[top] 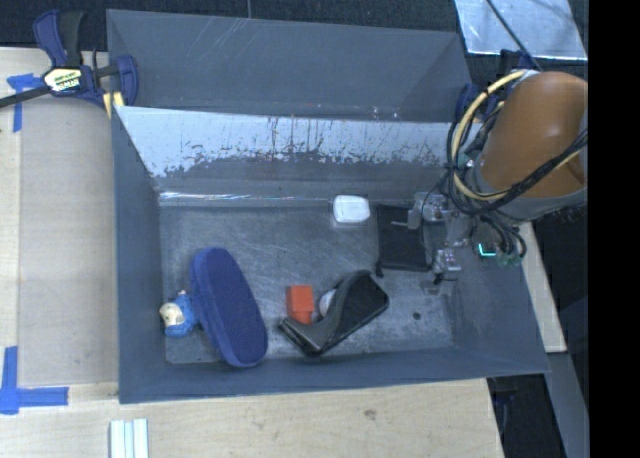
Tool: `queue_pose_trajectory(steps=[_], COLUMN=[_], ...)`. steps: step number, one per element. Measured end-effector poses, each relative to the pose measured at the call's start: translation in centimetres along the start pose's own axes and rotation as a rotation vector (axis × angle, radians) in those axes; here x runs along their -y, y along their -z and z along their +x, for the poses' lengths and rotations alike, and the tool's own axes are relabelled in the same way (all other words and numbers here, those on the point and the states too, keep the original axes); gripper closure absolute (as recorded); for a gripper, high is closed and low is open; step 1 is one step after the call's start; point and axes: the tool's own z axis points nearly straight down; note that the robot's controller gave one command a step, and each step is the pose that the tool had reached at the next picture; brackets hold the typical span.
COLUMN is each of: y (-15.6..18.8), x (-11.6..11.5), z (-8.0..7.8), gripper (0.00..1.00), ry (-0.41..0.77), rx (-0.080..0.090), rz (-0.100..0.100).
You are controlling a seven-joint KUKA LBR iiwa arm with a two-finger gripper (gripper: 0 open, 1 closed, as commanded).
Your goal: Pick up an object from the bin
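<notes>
Jaws: beside the black flat block, right side of bin; grip state cannot be told.
Handling: likely stiff, light.
Hold: across its narrow edges.

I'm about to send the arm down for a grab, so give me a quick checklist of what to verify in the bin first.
1. Gripper is inside the bin, near its right end: ok.
2. A thing lies close by: the black flat square is right beside the gripper, toward the bin's middle: ok.
3. Gripper centred over the black flat square: not ok, it sits at the square's right edge.
4. Neighbours apart: the white block and the black curved thing lie clear of the square: ok.
5. Gripper already carrying something: cannot tell.
6. Clearance to the right wall: cannot tell.
</notes>
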Motion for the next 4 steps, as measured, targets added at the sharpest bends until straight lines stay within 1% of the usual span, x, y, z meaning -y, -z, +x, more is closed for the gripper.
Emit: queue_pose_trajectory(steps=[1, 4], y=[-8.33, -8.19], x=[2.12, 2.25], z=[-4.18, -4.37], gripper=[0.00, 0.00], ry=[-0.356, -0.350], rx=[0.004, 0.009], rz=[0.000, 0.002])
